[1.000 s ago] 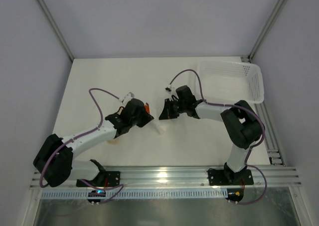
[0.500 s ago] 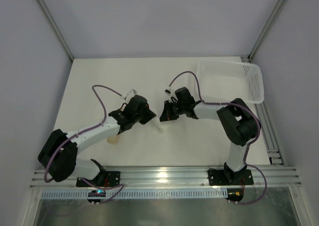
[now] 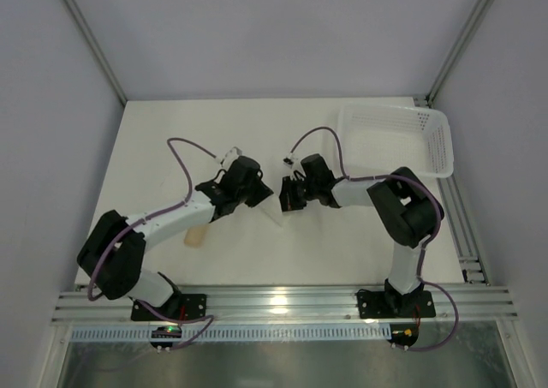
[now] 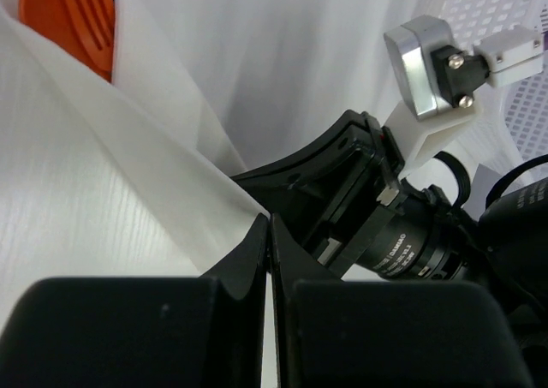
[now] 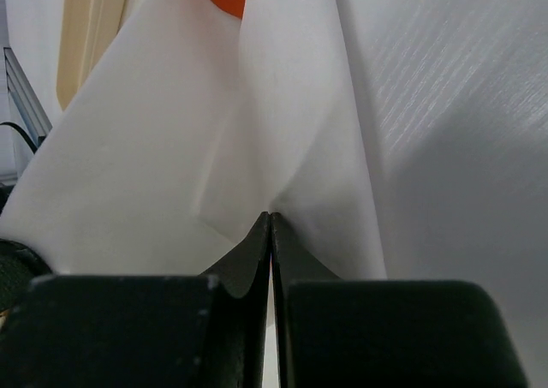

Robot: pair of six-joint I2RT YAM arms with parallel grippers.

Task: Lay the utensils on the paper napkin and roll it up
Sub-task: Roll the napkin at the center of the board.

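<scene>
Top view, taken from above the worktop. A short beige cylinder-like piece (image 3: 195, 238) lies on the white worktop (image 3: 163, 140), well to the left of the thin, crinkled white paper napkin (image 3: 275, 213) and a little nearer the arm bases. The left tool (image 3: 261, 198) sits at the napkin's left edge. In the left wrist view its two black fingers are pressed fully together, and a raised fold of the sheet runs straight into the tips, so it reads as a pinch on the paper. The napkin is bunched and lifted in loose folds between the two tools near mid-worktop, not flat. Inside the folds is an orange plastic utensil (image 4: 73, 15). Only its slotted head shows, at the far end of the napkin from the left tool's tips, and the rest is covered by paper. A bit of a blue utensil can be made out beside it. The right tool (image 3: 284, 205) is at the napkin's right edge, facing the left tool and very close to it. Its fingers are likewise closed tight, and in the right wrist view the tips meet on a curled flap of the sheet. A bit of orange shows past that flap. A white perforated plastic basket (image 3: 398, 140) stands well right of the napkin, toward the far right corner.
</scene>
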